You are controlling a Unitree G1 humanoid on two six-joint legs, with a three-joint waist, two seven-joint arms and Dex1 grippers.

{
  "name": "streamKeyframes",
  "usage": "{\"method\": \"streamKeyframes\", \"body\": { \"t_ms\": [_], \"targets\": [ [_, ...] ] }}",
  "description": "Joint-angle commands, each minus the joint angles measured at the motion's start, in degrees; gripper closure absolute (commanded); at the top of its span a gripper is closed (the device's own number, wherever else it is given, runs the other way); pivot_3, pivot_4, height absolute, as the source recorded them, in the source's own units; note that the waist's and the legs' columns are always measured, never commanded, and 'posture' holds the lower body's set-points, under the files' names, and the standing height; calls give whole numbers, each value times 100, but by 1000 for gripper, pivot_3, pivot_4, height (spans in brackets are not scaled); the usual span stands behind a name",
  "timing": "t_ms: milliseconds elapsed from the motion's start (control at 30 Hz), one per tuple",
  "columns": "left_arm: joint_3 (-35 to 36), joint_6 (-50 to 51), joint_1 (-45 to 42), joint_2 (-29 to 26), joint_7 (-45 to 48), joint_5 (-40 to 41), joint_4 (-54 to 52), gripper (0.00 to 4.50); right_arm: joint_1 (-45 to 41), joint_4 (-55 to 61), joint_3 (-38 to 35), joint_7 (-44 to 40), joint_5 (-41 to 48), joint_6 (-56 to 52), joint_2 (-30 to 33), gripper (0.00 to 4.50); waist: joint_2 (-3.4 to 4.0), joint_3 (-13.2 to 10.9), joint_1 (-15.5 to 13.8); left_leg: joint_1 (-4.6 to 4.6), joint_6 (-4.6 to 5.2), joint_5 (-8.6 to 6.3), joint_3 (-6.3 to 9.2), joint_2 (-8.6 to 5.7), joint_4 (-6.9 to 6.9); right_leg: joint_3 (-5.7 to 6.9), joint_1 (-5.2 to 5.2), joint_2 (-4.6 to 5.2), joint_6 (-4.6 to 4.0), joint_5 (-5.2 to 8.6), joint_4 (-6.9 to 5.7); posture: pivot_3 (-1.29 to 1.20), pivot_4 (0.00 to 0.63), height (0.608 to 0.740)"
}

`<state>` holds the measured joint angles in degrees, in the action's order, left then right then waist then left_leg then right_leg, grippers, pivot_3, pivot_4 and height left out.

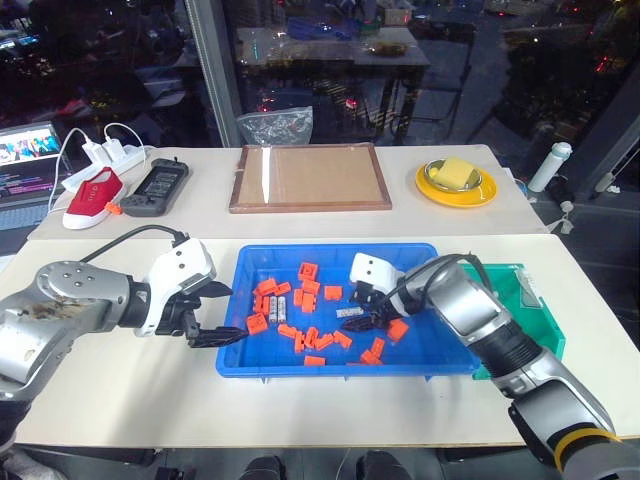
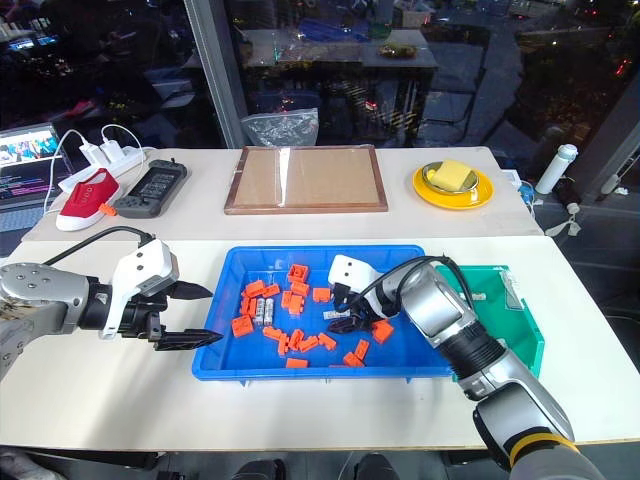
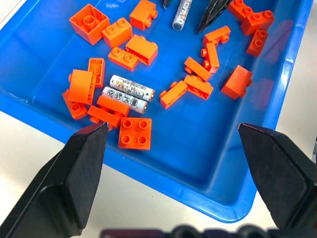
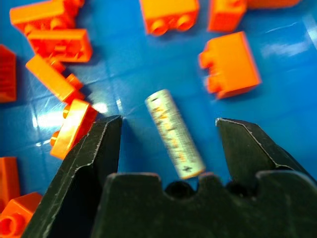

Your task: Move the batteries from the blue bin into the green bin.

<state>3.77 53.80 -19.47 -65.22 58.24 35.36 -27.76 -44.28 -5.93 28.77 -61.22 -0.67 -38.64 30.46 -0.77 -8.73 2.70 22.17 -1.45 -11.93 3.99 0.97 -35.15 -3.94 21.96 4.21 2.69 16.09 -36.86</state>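
The blue bin lies in the middle of the near table, strewn with orange blocks. Two batteries lie side by side near its left end. A third battery rests on the bin floor between the fingers of my right gripper, which is open, with a gap on each side of the battery. My left gripper hangs open at the bin's left rim, holding nothing. The green bin stands against the blue bin's right end, partly hidden behind my right arm.
On the far table are a wooden tray, a yellow plate, a red shoe, a black device, a power strip and a white bottle. A laptop sits at the far left.
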Motion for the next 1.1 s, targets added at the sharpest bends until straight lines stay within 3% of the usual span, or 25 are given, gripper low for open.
{"method": "streamKeyframes", "body": {
  "t_ms": [33, 167, 400, 567, 700, 767, 900, 1100],
  "targets": [
    [107, -59, -136, -62, 33, 13, -22, 0, -2, 49, 51, -71, -136, 277, 88, 2936, 0, 0, 0, -1, 0, 0, 0, 0, 0, 0, 0, 0, 0, 0, 0, 0, 150, 740],
    [71, 23, -450, 111, -10, 162, 35, 0, 44, 217, -38, -119, -135, 265, 197, 4237, -2, 1, -11, 2, 0, 0, 0, 0, -3, 0, -1, 0, 0, 0, 0, 0, 150, 740],
    [-320, -89, -869, 283, 237, 110, 321, 0, -161, 1429, -1292, -296, 982, -607, 341, 4240, -2, 0, -8, 8, 0, 1, 1, -1, -3, 0, 2, 1, 0, 0, -2, 0, 150, 740],
    [-718, -280, -1384, 526, 454, -60, 666, 0, -145, 1723, -2146, -234, 1110, -704, 1351, 4240, -3, -1, -56, 10, 0, 0, 2, -4, -5, 1, -1, 3, 0, 0, 2, 0, 150, 740],
    [-917, -457, -1724, 785, 572, -168, 917, 0, 379, 1824, -3060, -58, 1220, -187, 2031, 4240, -4, -1, -131, 16, 1, 0, -2, -11, -9, 1, -3, 11, 1, 1, 14, 0, 150, 740],
    [-924, -484, -1788, 847, 611, -185, 972, 0, 546, 1932, -3095, -132, 1246, -323, 2334, 4240, -4, -1, -121, 15, 1, -1, -4, -9, -7, 1, -2, 10, 1, 1, 14, 0, 150, 740],
    [-1048, -1116, -2317, 1546, 267, -638, 1660, 0, 1854, 2040, -4032, -504, 1157, -614, 3598, 4240, 2, 2, -174, 14, 2, 0, -9, -6, -8, 0, -1, 8, 1, 0, 12, 0, 150, 740],
    [-1086, -1383, -2412, 1790, 410, -795, 1854, 0, 2694, 2073, -4032, -302, 1152, -806, 3926, 4240, 3, 2, -29, 3, 4, 0, -27, -5, -17, -11, -17, 12, 2, 1, 13, 0, 150, 740]
  ]
}}
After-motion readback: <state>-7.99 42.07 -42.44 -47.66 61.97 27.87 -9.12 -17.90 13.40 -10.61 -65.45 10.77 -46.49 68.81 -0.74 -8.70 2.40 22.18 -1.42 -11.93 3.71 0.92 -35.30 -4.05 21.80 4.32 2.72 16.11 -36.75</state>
